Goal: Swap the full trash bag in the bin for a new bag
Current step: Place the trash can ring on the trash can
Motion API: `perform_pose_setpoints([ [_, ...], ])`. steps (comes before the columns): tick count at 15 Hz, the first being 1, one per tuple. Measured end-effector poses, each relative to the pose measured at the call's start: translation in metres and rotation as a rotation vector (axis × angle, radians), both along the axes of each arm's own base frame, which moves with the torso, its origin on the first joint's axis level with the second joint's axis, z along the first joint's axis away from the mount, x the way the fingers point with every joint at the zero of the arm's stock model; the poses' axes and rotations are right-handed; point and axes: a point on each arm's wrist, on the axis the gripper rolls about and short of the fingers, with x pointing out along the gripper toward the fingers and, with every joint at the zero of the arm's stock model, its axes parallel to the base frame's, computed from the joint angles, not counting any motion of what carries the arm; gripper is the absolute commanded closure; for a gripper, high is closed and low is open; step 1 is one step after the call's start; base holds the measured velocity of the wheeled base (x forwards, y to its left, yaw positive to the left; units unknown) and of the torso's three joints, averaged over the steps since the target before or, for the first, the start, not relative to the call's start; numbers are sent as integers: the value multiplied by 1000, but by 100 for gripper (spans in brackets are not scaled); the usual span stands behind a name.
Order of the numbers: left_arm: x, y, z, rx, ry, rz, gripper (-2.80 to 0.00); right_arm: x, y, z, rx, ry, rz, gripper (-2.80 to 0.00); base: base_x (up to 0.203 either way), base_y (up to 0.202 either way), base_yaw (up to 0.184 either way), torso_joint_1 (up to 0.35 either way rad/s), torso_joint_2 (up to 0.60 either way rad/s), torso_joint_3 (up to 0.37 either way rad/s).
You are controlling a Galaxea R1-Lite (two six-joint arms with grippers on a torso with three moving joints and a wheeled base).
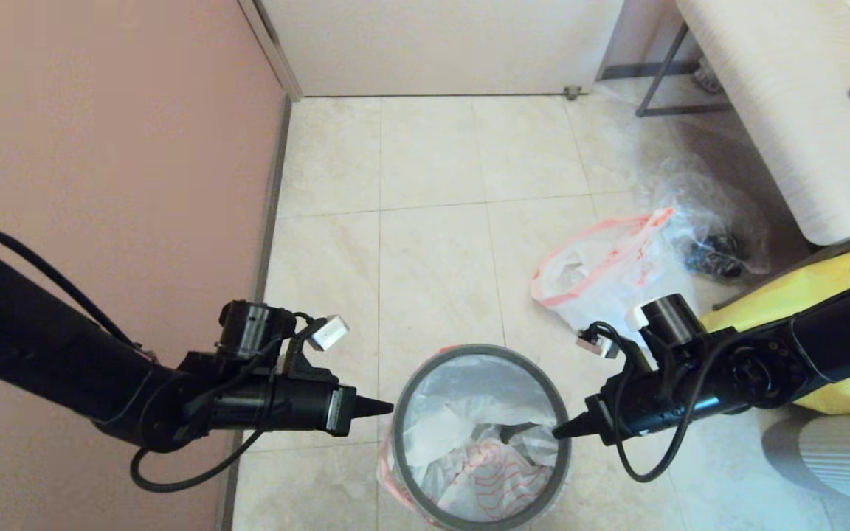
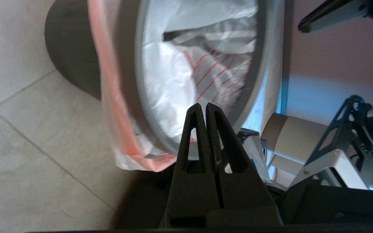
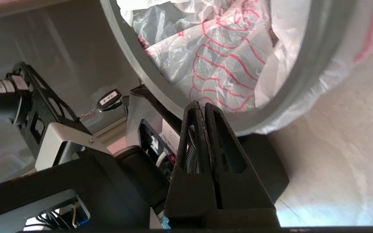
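The bin (image 1: pixel 481 435) stands on the tiled floor low in the head view; its black wall (image 2: pixel 66 61) shows in the left wrist view. The grey rim ring (image 1: pixel 425 372) sits on it. The new bag (image 1: pixel 488 461), white with red drawings (image 3: pixel 222 61), lines the inside, and its pink edge (image 2: pixel 117 110) hangs outside under the ring. The full trash bag (image 1: pixel 602 276) lies on the floor to the bin's far right. My left gripper (image 1: pixel 388 405) (image 2: pixel 203 105) is shut and empty just outside the ring's left side. My right gripper (image 1: pixel 558 431) (image 3: pixel 202 104) is shut and empty at the ring's right side.
A pink wall (image 1: pixel 100 147) runs along the left and a door (image 1: pixel 432 44) closes the far end. A clear plastic bag (image 1: pixel 716 214) lies behind the full bag. A yellow bag (image 1: pixel 834 284) sits at the right, under a white table (image 1: pixel 779 110).
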Motion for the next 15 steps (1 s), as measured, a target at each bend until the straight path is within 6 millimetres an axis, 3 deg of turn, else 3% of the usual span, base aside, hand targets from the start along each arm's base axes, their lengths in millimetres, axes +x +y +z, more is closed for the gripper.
perform_pose_setpoints([
  [11,21,-21,-58,15,30,-39,0,29,-6,-31,4,47,-13,0,0,0,0,0,0,0],
  [15,22,-23,-67,22,53,-44,0,40,-16,-43,0,70,-47,0,0,0,0,0,0,0],
])
